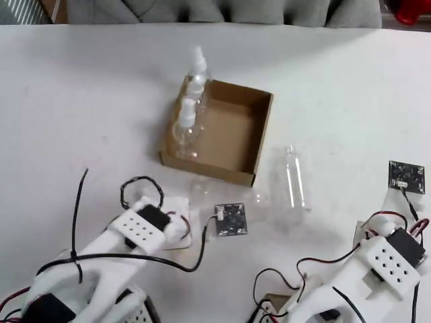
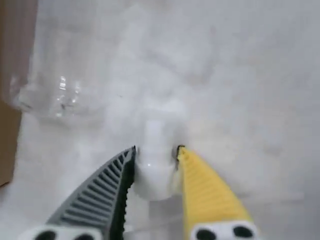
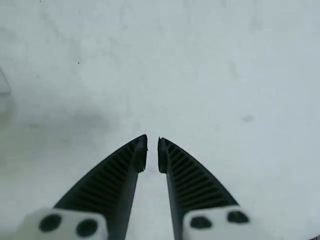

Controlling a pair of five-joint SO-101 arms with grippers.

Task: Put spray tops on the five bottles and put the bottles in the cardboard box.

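Note:
My left gripper (image 2: pixel 156 150), one finger grey and one yellow, is shut on a white spray top (image 2: pixel 152 175) just above the table. Close beyond it a clear bottle (image 2: pixel 55 95) lies on its side by the cardboard box (image 2: pixel 12 45). From above, the left arm (image 1: pixel 141 230) sits in front of the box (image 1: pixel 259 145), which holds three bottles with spray tops (image 1: pixel 188 124) along its left wall. Another topless clear bottle (image 1: pixel 295 178) lies to the right of the box. My right gripper (image 3: pixel 152 150) is shut on nothing over bare table.
The right arm (image 1: pixel 390 259) stands at the front right corner, with wires trailing toward the front edge. A faint clear bottle (image 1: pixel 225 193) lies against the box's front wall. The white table (image 1: pixel 87 101) stretches bare at the back and left.

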